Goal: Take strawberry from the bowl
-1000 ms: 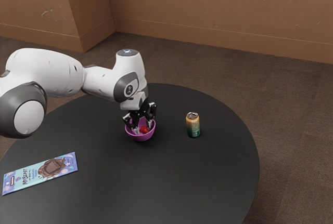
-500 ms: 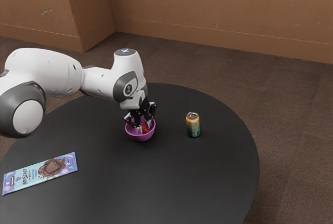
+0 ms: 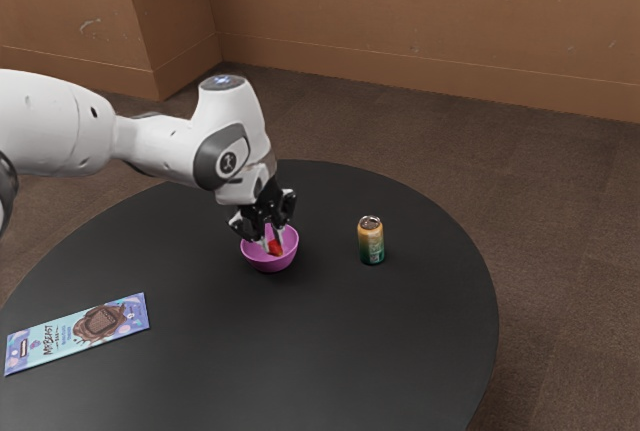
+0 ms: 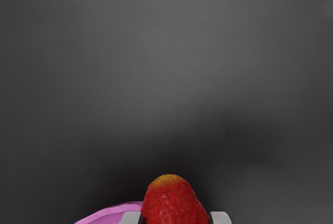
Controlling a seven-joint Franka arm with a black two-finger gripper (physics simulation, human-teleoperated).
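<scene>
Pinching the strawberry (image 4: 173, 203) from both sides, the tool (image 3: 273, 240) points down into the mouth of the pink bowl (image 3: 268, 264). Whether the fruit clears the rim I cannot tell; straight up looks the safest way out.

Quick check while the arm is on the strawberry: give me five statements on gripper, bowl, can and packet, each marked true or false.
1. The can stands upright on the black table. True.
2. The gripper is empty. False: its fingertips hold the strawberry from two sides.
3. The purple bowl sits with its opening up. True.
4. The flat packet lies nearer the exterior view's left than the bowl. True.
5. In the exterior view, the can is between the bowl and the packet. False: the bowl is between the can and the packet.
</scene>
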